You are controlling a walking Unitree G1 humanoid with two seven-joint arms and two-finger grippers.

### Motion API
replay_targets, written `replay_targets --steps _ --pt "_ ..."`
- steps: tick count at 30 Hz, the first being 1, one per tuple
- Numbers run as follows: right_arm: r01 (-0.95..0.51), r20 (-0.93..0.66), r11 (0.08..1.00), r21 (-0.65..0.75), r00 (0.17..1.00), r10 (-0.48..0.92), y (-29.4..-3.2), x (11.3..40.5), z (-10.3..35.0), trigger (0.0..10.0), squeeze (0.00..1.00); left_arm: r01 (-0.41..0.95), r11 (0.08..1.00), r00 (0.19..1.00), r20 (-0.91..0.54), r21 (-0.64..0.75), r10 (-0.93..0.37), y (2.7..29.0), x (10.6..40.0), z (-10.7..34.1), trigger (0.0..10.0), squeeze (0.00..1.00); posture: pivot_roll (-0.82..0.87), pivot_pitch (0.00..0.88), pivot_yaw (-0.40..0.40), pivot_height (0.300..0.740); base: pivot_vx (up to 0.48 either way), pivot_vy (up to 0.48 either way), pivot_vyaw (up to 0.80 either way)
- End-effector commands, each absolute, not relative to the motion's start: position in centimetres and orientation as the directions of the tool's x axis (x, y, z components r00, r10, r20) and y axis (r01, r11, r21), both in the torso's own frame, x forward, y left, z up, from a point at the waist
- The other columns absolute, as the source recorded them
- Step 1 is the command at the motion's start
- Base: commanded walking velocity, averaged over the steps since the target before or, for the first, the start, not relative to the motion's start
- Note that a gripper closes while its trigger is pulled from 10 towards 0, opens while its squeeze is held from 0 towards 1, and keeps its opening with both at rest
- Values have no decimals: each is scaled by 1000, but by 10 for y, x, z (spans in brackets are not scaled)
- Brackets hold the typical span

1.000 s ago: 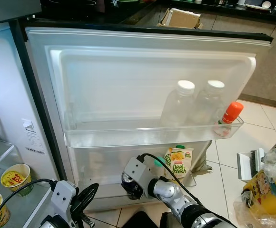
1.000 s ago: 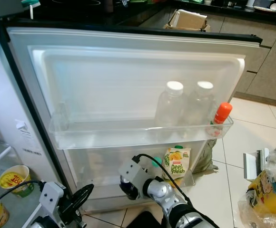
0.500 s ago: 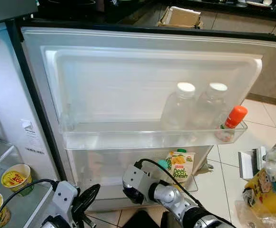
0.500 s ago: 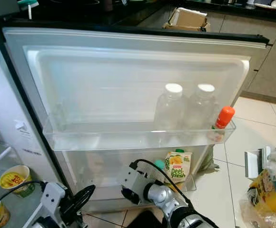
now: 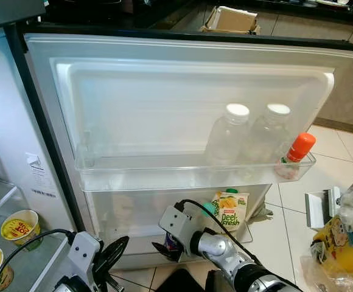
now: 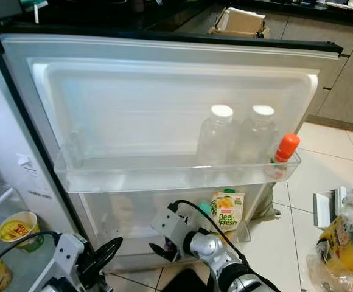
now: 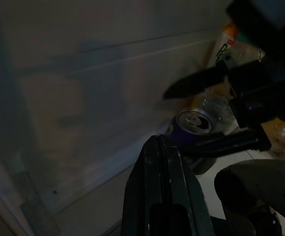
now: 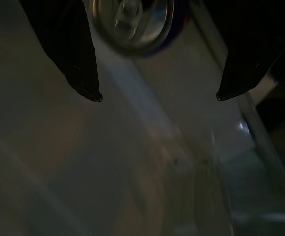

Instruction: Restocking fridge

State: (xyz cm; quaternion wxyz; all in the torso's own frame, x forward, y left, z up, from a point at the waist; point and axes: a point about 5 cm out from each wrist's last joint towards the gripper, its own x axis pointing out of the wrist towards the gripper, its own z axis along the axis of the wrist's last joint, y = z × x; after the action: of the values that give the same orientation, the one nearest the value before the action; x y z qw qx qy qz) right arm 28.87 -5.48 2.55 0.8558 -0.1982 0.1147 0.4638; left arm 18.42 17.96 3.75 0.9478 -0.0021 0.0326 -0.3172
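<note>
A purple drink can [image 7: 195,126] stands in the bottom shelf of the open fridge door [image 5: 188,91], silver top and pull tab up; whatever is printed on its side is too dark to read. The right gripper [image 5: 166,249] is down at that shelf with its black fingers spread wide — one on each side of the can, neither visibly pressing it. In the right wrist view the two fingertips [image 8: 86,83] stand well apart with the can's top [image 8: 132,24] between and behind them.

Just to the right in the same lower shelf is a juice carton [image 5: 228,212] with a green cap, printed "Peel Fresh" under a picture of yellow fruit. On the shelf above, two clear bottles with white caps [image 5: 227,135] stand side by side, and an orange-capped bottle [image 5: 294,153] leans in the right corner.

The left gripper [image 5: 111,255] hangs low in front of the fridge body, fingers together. Beside it, inside the fridge, sit two yellow cups [image 5: 19,227] — the lids carry red lettering, not clearly legible.
</note>
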Motion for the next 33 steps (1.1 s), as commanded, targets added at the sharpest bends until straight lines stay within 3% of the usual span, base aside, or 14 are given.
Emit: replay_targets --steps 1,9,19,33 --pt "-848 -340 483 -217 530 777 -54 290 32 10000 0 611 791 788 -73 -24 -611 181 182 38 10000 0 77 40 -109 331 0 0 0" --pt "-874 -290 438 -212 484 825 -53 293 45 10000 0 614 789 785 -78 -31 -614 181 181 36 10000 0 74 38 -107 331 0 0 0" --pt "-931 -236 317 -179 354 905 -52 287 63 10000 0 620 784 779 -93 -34 -620 183 179 34 10000 0 71 39 -104 331 0 0 0" --pt "-956 -162 264 -127 283 945 -59 285 88 10000 0 653 755 743 -141 -57 -654 193 167 33 10000 0 76 41 -102 331 0 0 0"
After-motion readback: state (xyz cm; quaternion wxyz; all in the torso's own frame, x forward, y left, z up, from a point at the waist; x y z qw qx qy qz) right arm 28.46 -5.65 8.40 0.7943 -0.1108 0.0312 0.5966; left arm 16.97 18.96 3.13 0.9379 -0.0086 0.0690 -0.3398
